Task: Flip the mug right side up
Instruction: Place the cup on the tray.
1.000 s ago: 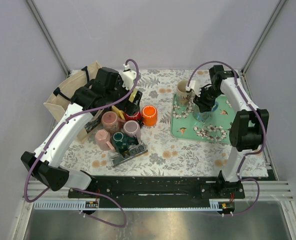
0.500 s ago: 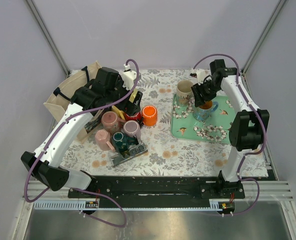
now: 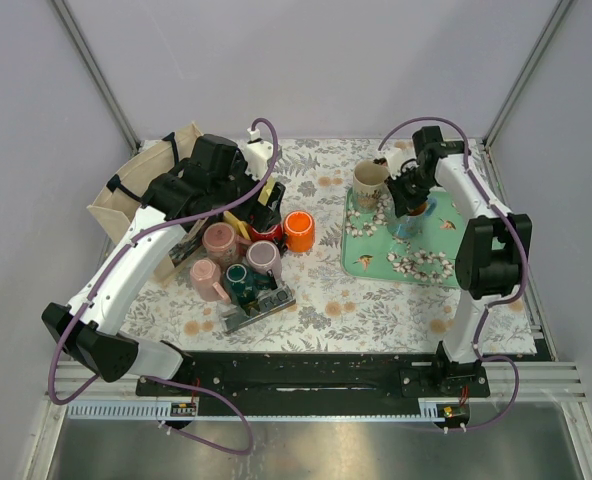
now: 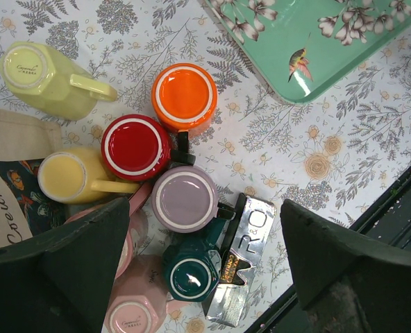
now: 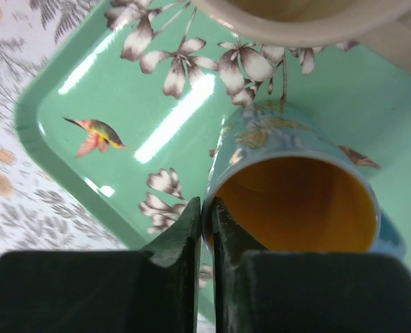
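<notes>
The blue mug, orange inside and empty, is on the green tray, mouth towards my right wrist camera and just beside a cream mug. My right jaws pinch its rim. The left jaws are spread wide above a cluster of bottom-up mugs: orange, red, mauve, teal, pink. A floral cloth covers the table, with a canvas bag at its back left. Pale grey walls stand around.

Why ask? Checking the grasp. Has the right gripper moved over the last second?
Yes. Against the green tray, the right gripper has shifted toward its far edge, away from the arm bases.
</notes>
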Available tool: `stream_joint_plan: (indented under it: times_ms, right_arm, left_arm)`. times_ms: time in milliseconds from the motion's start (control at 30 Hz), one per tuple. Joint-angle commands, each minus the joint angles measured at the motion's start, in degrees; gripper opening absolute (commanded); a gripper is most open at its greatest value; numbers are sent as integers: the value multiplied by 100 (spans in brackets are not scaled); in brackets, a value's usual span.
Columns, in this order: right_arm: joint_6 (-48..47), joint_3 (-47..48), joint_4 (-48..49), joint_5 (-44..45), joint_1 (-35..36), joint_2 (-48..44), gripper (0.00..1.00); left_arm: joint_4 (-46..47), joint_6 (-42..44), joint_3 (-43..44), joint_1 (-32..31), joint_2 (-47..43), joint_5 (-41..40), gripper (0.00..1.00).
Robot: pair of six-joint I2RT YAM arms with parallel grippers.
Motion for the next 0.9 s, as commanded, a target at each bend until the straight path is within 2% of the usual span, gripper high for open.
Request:
stream_joint_plan:
  times_ms: [0,133,333,567,700,800,867]
  right_arm:
    - [-1330,-95,115,-35,22,-318,6]
    - [-1569,344,97,-88,22,-99,2]
    - [-1156,1284,54,26,22,647,1]
    - [-972,1427,255,334,31,869,2]
    - [-945,1207,361,369,22,816,10]
    - [-928,1127,379,474,22,728,28]
    - [-858,1075,370,536,22,509,36]
  left_arm:
    - [196,27,88,25,-117,70,93]
    - [187,18,123,25,-82,105,93]
    - [161,62,124,25,-100,52,93]
    - [152,106,115,25,-117,35,93]
    - [143,97,150,25,-56,70,93]
    - [152,79,202,25,-3,96,93]
    - [143,62,246,25,23,131,93]
